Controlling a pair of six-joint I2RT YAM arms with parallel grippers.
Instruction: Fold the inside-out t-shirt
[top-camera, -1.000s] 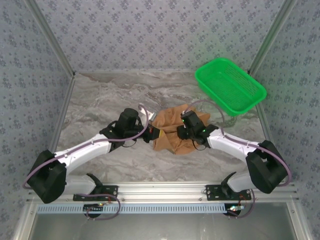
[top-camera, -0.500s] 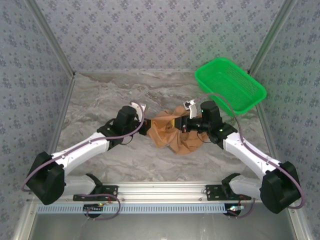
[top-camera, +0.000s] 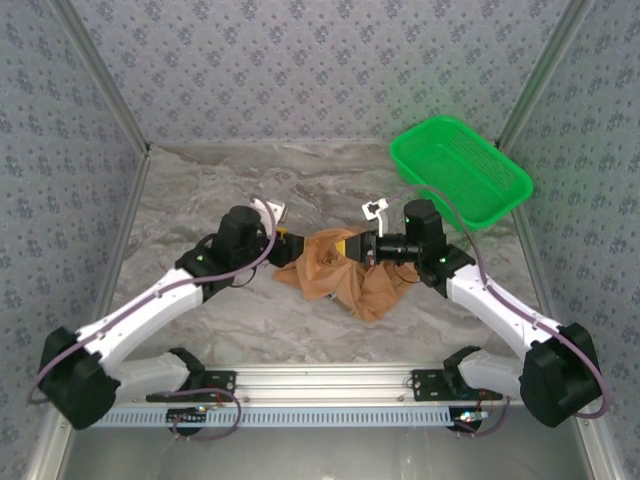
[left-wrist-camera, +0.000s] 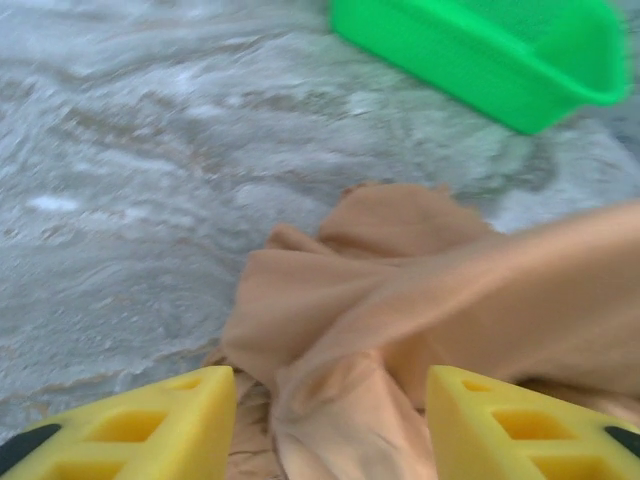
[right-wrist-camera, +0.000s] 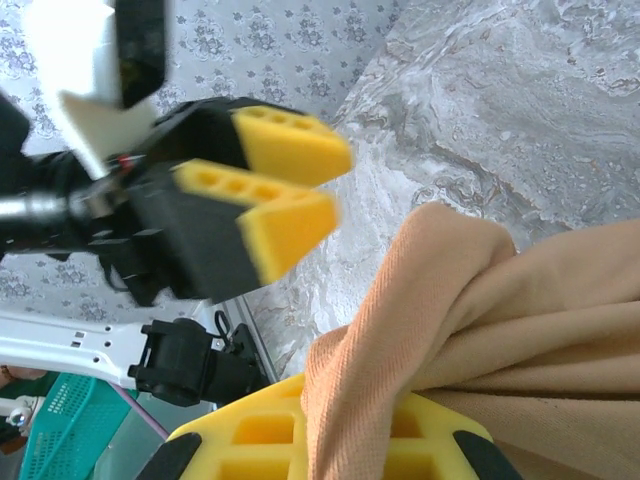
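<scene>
right tool (top-camera: 352, 245) on t-shirt (top-camera: 335, 280), axis crosswise

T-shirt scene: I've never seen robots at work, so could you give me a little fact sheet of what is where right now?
T-shirt: orange-tan, bunched and wrinkled, not folded yet
Table: grey marbled top, the shirt lies near its middle
Right gripper: shut on a fold of the t-shirt
Left gripper: open at the shirt's left end, nothing between its yellow fingers
Basket: green mesh, at the far right corner, apart from the shirt
</scene>
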